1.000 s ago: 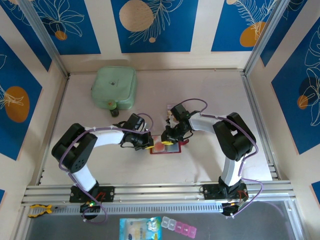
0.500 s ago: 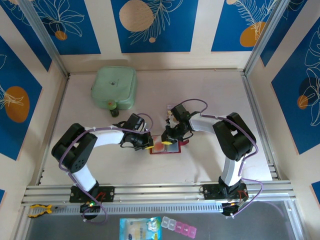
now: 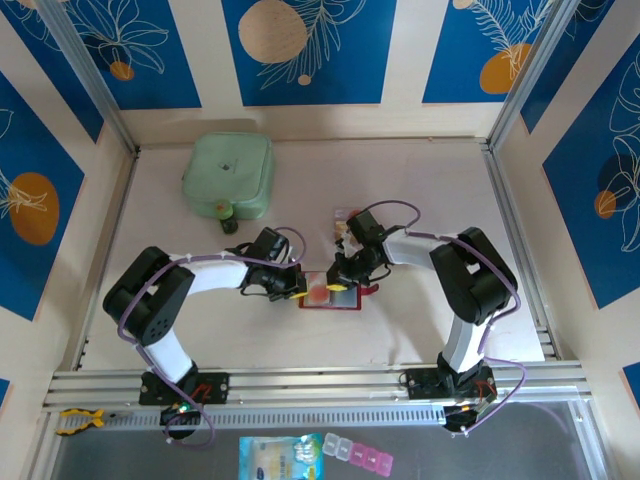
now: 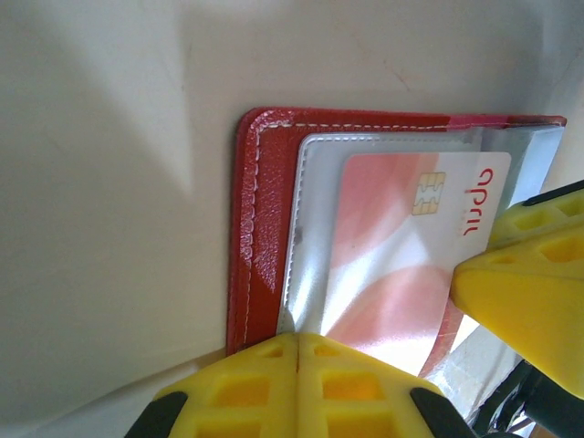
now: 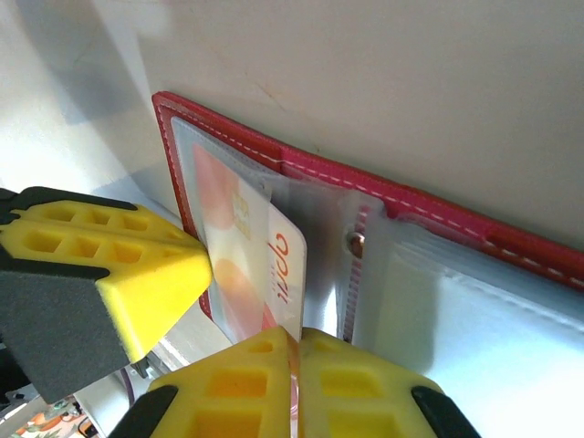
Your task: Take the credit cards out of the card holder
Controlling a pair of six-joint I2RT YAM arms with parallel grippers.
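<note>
The red card holder [image 3: 345, 299] lies open on the table between both arms. In its left clear pocket sits a pale credit card [image 4: 401, 246] with red spots and a chip, partly slid out. My left gripper [image 4: 298, 339] is shut, pinching the near edge of the card holder [image 4: 260, 228] where the clear pocket meets the red cover. My right gripper [image 5: 297, 336] is shut on the free corner of the credit card [image 5: 260, 265], above the card holder [image 5: 438, 205]. Both grippers meet over the holder: left gripper [image 3: 298, 288], right gripper [image 3: 338, 283]. The left finger [image 5: 100, 265] stands close beside the card.
A mint-green case [image 3: 228, 175] lies at the back left with a small dark object [image 3: 230, 222] at its near edge. A small pale flat piece [image 3: 344, 214] lies just behind the right wrist. A packet [image 3: 283, 458] and pill box [image 3: 358, 455] sit below the table's front rail.
My right gripper's jaws have come together on the card's corner, and its wrist has shifted slightly right. The left arm and the holder have stayed put.
</note>
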